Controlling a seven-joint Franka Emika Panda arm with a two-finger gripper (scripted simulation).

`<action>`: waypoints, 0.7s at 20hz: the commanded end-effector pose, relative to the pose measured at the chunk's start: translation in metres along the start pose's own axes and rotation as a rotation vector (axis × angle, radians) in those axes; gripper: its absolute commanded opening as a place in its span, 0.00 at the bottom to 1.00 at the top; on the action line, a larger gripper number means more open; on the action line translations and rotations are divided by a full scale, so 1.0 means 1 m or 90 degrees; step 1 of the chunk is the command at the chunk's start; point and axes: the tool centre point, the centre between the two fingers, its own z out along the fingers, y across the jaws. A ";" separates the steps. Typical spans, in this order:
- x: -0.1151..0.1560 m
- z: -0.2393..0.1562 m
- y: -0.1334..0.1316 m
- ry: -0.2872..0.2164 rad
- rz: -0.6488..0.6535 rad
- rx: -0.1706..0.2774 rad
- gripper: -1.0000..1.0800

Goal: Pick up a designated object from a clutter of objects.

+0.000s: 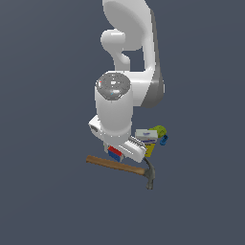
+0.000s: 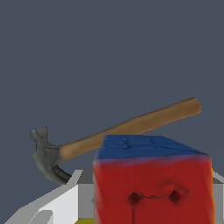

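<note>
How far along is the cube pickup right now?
Done: the arm is down over the clutter, and the cube fills the wrist view between the gripper fingers, with the hammer just beyond. A firm grip can't be confirmed. Left: close if needed, then lift clear.

Open floor point(image 1: 48, 201) surrounds the cluster; the hammer point(image 1: 119, 166) lies just beside the puzzle cube point(image 1: 115, 153), with the remaining clutter point(image 1: 154, 136) crowding the exterior view's right.
</note>
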 end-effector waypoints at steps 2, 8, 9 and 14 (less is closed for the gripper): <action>-0.028 -0.032 -0.018 0.001 0.000 0.000 0.00; -0.074 -0.085 -0.048 0.000 0.000 -0.002 0.00; -0.082 -0.094 -0.053 0.000 0.000 -0.002 0.00; -0.119 -0.138 -0.079 0.000 0.000 -0.003 0.00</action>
